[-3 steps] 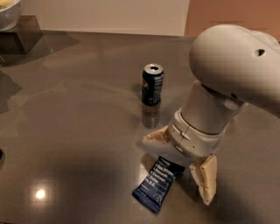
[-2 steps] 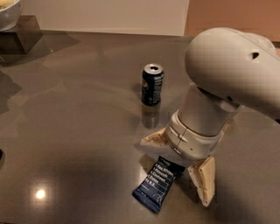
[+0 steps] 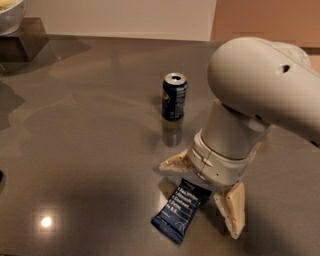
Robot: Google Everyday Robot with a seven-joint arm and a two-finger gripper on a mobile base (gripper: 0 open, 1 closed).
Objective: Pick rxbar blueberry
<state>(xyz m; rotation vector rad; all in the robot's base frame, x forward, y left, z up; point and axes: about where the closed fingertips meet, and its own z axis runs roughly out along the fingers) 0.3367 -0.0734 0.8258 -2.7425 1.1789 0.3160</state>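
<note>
Hovering low over a glossy grey-brown tabletop (image 3: 90, 140), the robot's cream-coloured hand (image 3: 200, 199) points downward with its 2 fingers (image 3: 231, 205) spread wide apart and nothing held between them. 1 finger angles out to the left, just above the tabletop, while the other reaches down toward the lower right; whether either fingertip touches the surface cannot be told.

The rxbar blueberry (image 3: 181, 209) lies flat on the tabletop between the fingers, a dark navy wrapper with lines of white text. It sits on a diagonal, its upper right end tucked under the rounded wrist and its lower left end pointing toward the near edge of the view. The right finger stands just beside the bar's upper end, apart from it by a narrow gap.

Behind the hand, a dark blue soda can (image 3: 174, 96) stands upright with its silver top showing, well apart from the bar, its reflection visible on the surface in front of it. At the far left corner, a pale bowl (image 3: 10, 12) rests on a dark block (image 3: 22, 42). The arm's bulky white housing (image 3: 265, 85) fills the right side of the view.
</note>
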